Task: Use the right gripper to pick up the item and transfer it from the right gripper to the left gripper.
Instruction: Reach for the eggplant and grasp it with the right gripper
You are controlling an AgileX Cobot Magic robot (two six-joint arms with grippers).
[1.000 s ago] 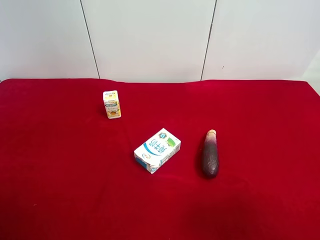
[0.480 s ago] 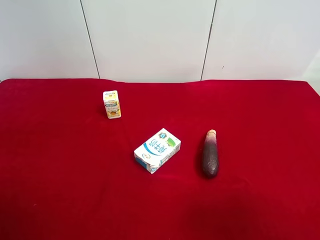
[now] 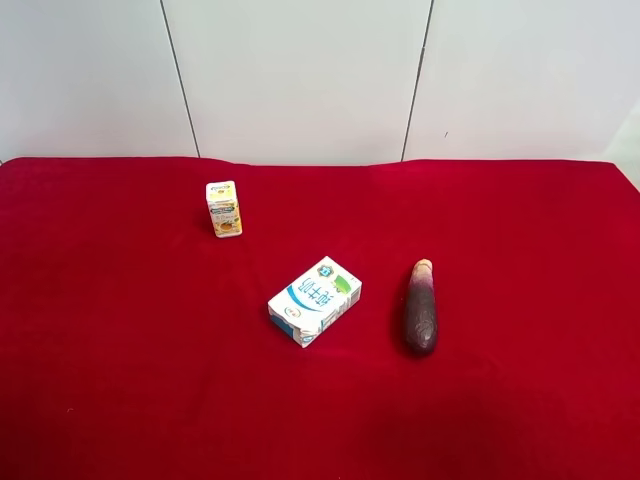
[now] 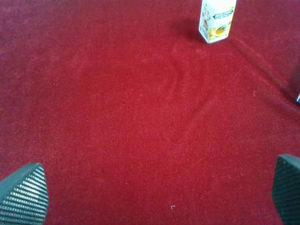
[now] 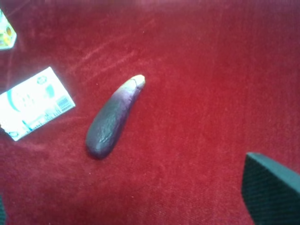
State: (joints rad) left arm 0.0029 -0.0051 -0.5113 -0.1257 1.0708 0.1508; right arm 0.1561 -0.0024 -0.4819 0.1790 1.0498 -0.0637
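Observation:
The item, a slim dark purple eggplant [image 3: 421, 308] with a pale stem end, lies on the red cloth right of centre in the exterior high view, stem pointing to the back. Neither arm shows in that view. In the right wrist view the eggplant [image 5: 114, 117] lies well ahead of my right gripper [image 5: 136, 201], apart from it. One dark fingertip [image 5: 272, 190] shows there and the other is only a sliver at the frame's edge. The jaws stand wide with nothing between them. My left gripper [image 4: 154, 192] hangs open over bare cloth, both fingertips [image 4: 23, 194] in sight.
A white-and-blue box [image 3: 314, 300] lies just left of the eggplant and also shows in the right wrist view [image 5: 33, 103]. A small yellow juice carton [image 3: 223, 208] stands upright further back left, ahead of the left gripper [image 4: 216, 19]. Red cloth [image 3: 120, 350] covers the table up to a white wall.

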